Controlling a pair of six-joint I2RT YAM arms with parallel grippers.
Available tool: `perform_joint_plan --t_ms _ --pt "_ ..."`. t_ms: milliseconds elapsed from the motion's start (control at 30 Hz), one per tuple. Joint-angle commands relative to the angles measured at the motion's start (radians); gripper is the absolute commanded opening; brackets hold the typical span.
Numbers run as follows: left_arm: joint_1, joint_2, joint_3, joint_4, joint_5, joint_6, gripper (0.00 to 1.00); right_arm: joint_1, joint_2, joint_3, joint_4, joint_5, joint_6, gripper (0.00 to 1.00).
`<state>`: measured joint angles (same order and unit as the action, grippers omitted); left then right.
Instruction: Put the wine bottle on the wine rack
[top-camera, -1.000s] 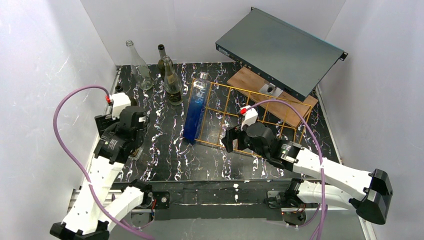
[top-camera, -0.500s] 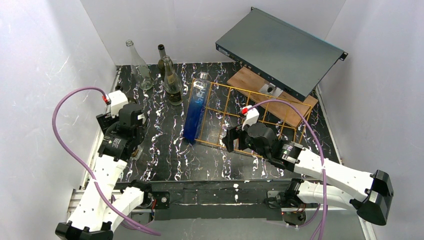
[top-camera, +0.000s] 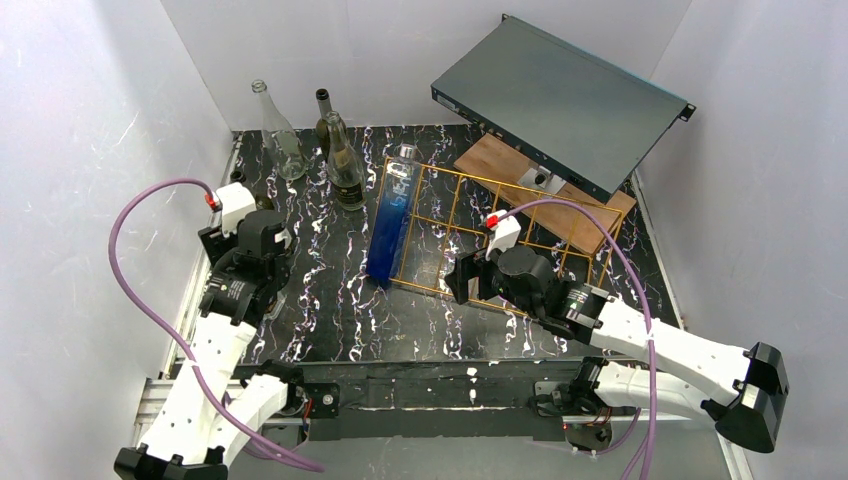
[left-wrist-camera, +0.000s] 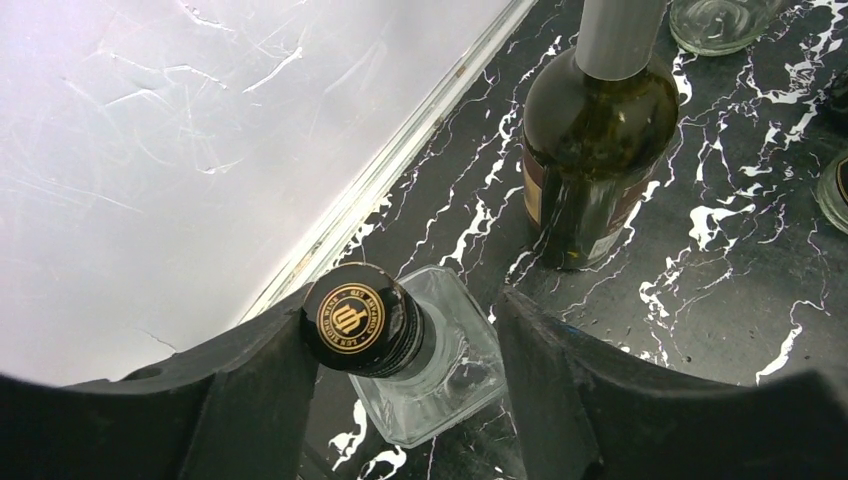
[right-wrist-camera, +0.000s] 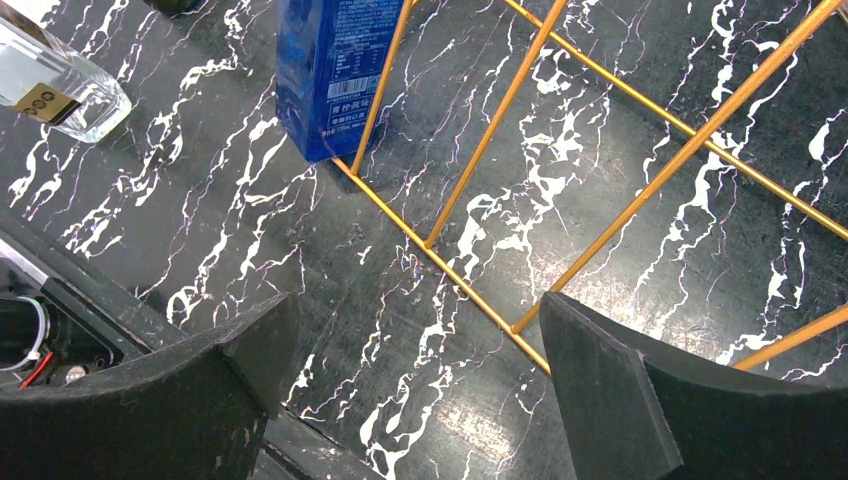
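I am working over the black marbled table (top-camera: 340, 300), and the big things on it are lying just as they were a second ago. The grey metal box (top-camera: 560, 100) is leaning tilted over the far right corner. The wine rack (top-camera: 470, 200) is sitting flat right of the middle, with the wooden board (top-camera: 495, 160) touching its far side. The blue bottle (top-camera: 392, 225) is lying in the rack's leftmost slot, neck toward the far edge, and has not shifted.

My right gripper (right-wrist-camera: 415, 330) is hovering over the rack's near rail. Its jaws are standing as wide as before, with nothing between them.

My left gripper (left-wrist-camera: 405, 325) is working by the left edge, and there the change is happening. A second ago its jaws were wide; now they are drawing in, about half as far apart. They are straddling the clear wine bottle (left-wrist-camera: 430, 370), which is standing upright near the left edge, well apart from the rack. One finger is touching its black cap (left-wrist-camera: 352, 318); the other is just beside it with a gap showing.

A dark bottle (left-wrist-camera: 595, 150) is standing just beyond, toward the far edge. Three more bottles (top-camera: 280, 135) are grouped near the far left corner.
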<state>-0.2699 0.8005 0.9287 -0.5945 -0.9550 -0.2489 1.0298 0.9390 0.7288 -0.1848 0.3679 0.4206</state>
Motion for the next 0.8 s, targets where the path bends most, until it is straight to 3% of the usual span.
perform_joint_plan --t_ms 0,367,433,533,767 --pt "0.005 -0.019 -0.026 0.038 -0.011 0.002 0.59 0.004 -0.013 0.001 0.008 0.020 0.009 0.98" --pt "0.014 -0.064 -0.084 0.054 -0.011 -0.002 0.53 0.004 -0.021 -0.003 0.007 0.023 0.013 0.98" --pt "0.014 -0.072 -0.091 0.073 0.007 0.021 0.47 0.004 -0.018 -0.003 0.008 0.022 0.012 0.98" --pt "0.015 -0.082 -0.089 0.086 0.027 0.037 0.31 0.004 -0.011 -0.002 0.011 0.018 0.014 0.98" --pt "0.015 -0.120 -0.043 0.041 0.173 0.036 0.18 0.004 -0.043 -0.008 0.019 0.024 0.020 0.98"
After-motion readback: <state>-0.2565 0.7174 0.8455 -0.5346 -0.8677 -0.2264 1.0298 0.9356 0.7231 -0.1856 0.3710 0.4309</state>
